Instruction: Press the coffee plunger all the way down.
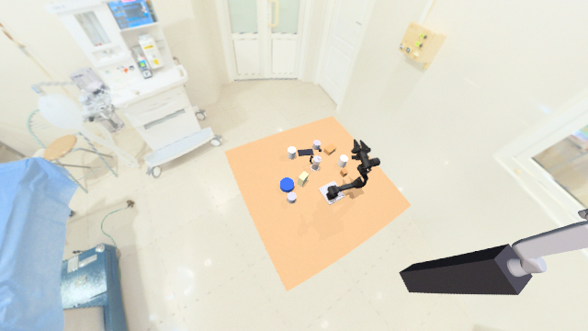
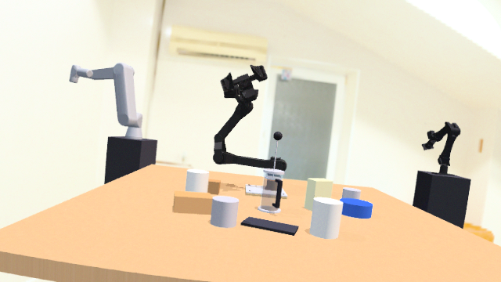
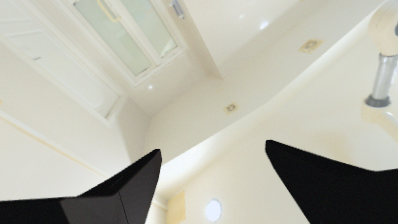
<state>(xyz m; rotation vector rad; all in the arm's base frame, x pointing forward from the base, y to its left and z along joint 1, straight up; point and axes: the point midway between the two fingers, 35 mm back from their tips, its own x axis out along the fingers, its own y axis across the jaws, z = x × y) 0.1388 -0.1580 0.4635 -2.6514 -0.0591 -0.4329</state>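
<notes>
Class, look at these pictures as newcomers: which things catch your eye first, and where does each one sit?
The black arm rears high above the orange table, its gripper open and tilted upward. Near the table's middle stands the glass coffee press, its plunger knob raised on a thin rod. A blue disc lies at the table's right side.

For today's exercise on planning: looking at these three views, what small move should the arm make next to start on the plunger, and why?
Probably tip the hand downward and bring it toward the plunger knob. The hand is open, holds nothing, is raised well above the table and points toward the ceiling, as the wrist view shows. The knob stands fully raised above the coffee press, so nothing has been pressed yet.
</notes>
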